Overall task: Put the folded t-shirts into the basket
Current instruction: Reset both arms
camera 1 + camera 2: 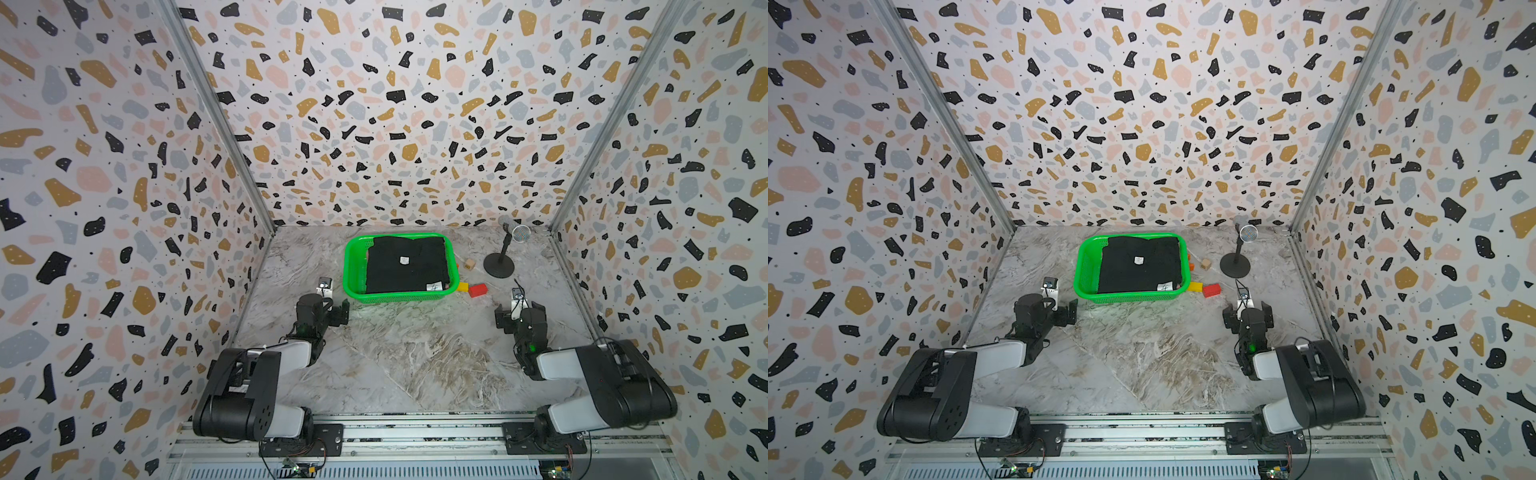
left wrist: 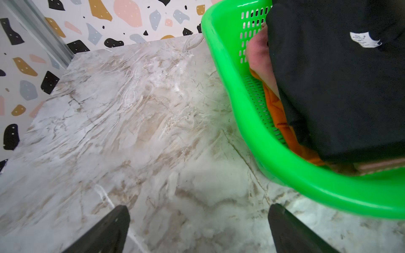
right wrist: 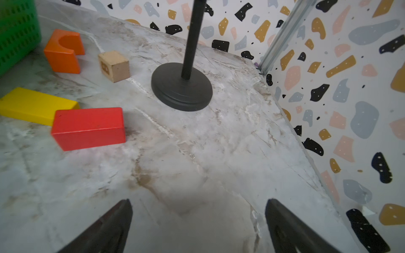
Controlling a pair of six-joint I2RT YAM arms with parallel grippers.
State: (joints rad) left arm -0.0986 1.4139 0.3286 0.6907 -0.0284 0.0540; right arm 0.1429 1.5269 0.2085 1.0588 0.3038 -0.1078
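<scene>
3 stacked t-shirts (image 2: 328, 87), left wrist view

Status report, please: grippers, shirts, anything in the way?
Open, empty: left gripper, right gripper. In basket: black shirt over pink shirt, orange shirt. Beside basket: blocks, stand; nothing blocking.

Glossy green plastic basket (image 2: 306, 181), matt black cloth t-shirt (image 2: 339, 98) — marble-look tabletop (image 2: 131, 109)

Probably a lab booth: terrazzo-print walls (image 1: 374, 104), marble-look tabletop (image 1: 415, 353), aluminium rail (image 1: 415, 432).
</scene>
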